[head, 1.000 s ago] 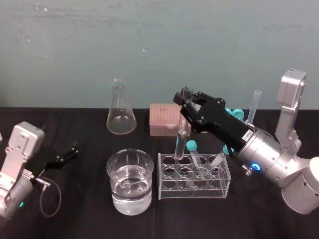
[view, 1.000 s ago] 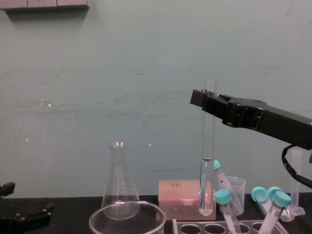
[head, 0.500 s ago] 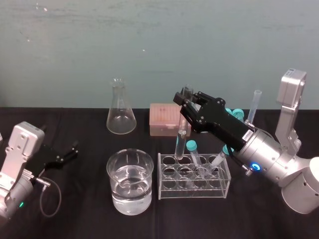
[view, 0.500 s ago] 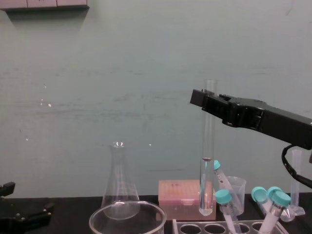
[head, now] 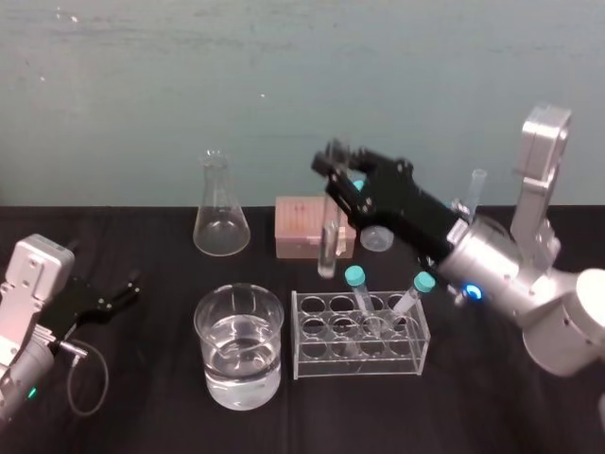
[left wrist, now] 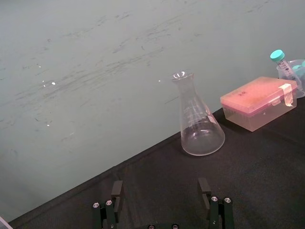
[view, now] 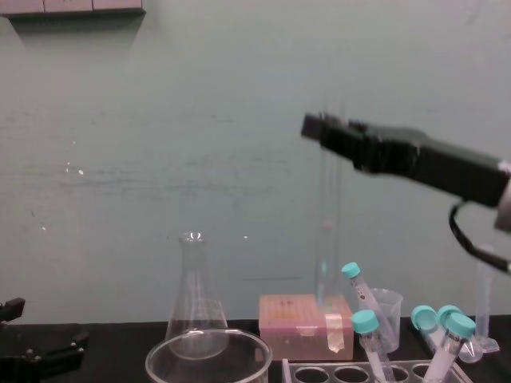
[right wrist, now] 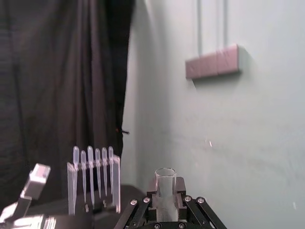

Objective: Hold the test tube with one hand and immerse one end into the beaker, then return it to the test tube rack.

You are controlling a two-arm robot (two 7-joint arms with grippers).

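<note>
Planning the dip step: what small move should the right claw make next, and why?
Probably shift the test tube toward the robot's left, over the beaker. The right claw holds it upright, bottom clear above the test tube rack; the beaker stands left of that rack. The left claw sits parked, open.

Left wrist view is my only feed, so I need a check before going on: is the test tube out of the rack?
Observer: Yes. The right gripper is shut on the test tube near its lip, holding it upright with its lower end higher than the top of the test tube rack.
Operator: Is it over the beaker yet?
Observer: No. The beaker stands to the rack's left, and the tube hangs by the rack's rear left corner.
Operator: And my left arm?
Observer: The left gripper rests at the left of the table, apart from the beaker.
</note>
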